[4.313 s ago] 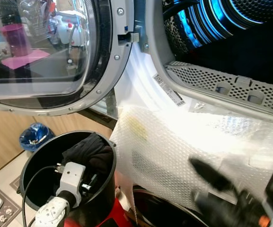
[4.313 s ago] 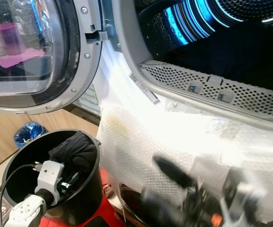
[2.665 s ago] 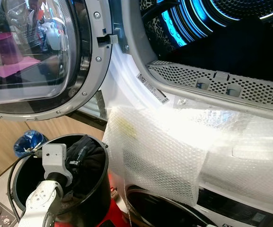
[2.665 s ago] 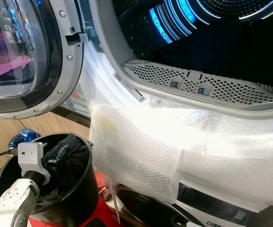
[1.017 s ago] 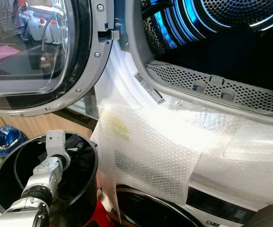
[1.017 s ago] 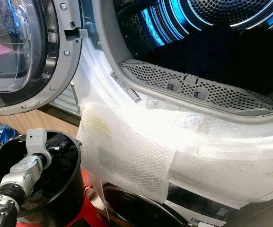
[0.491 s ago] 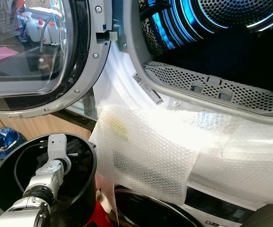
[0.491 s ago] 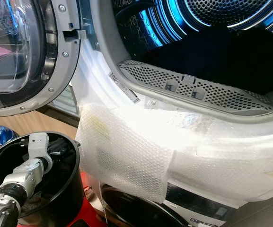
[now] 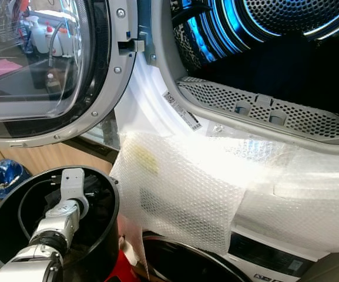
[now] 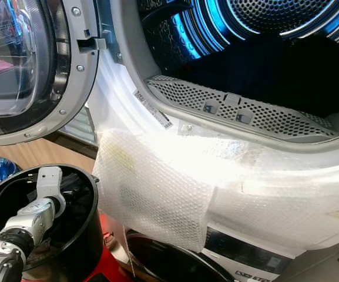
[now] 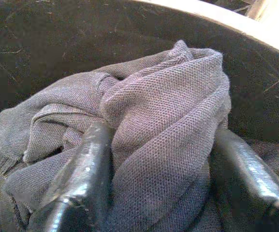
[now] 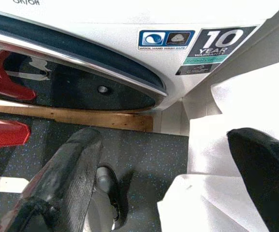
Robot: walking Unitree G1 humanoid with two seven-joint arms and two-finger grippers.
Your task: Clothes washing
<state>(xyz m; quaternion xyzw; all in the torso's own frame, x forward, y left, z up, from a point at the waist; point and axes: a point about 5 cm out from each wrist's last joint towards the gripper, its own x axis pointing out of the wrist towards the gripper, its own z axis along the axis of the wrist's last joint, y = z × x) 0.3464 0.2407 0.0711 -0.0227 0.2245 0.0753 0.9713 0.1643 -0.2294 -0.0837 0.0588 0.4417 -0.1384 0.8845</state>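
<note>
A grey knit garment (image 11: 168, 111) lies bunched in the black bucket (image 9: 114, 197) at lower left. My left arm (image 9: 63, 205) reaches down into that bucket. In the left wrist view my left gripper (image 11: 163, 183) is open, one black finger on each side of a raised fold of the garment and touching it. The washer's drum (image 9: 287, 35) stands open above, lit blue, with dark clothes (image 10: 275, 70) inside. My right gripper (image 12: 163, 179) hangs open low near the floor with nothing between its fingers.
The round glass door (image 9: 40, 70) is swung open to the left, over the bucket. Bubble wrap (image 9: 187, 188) covers the machine front below the drum. A lower machine's dark door (image 12: 57, 72), a red stand (image 12: 4, 130) and white sheets (image 12: 245, 106) are by the floor. A blue bag (image 9: 2, 176) lies far left.
My left wrist has gone from above the bucket's dark cloth down deeper into the bucket. My right arm has dropped out of the head views. The camera has shifted slightly.
</note>
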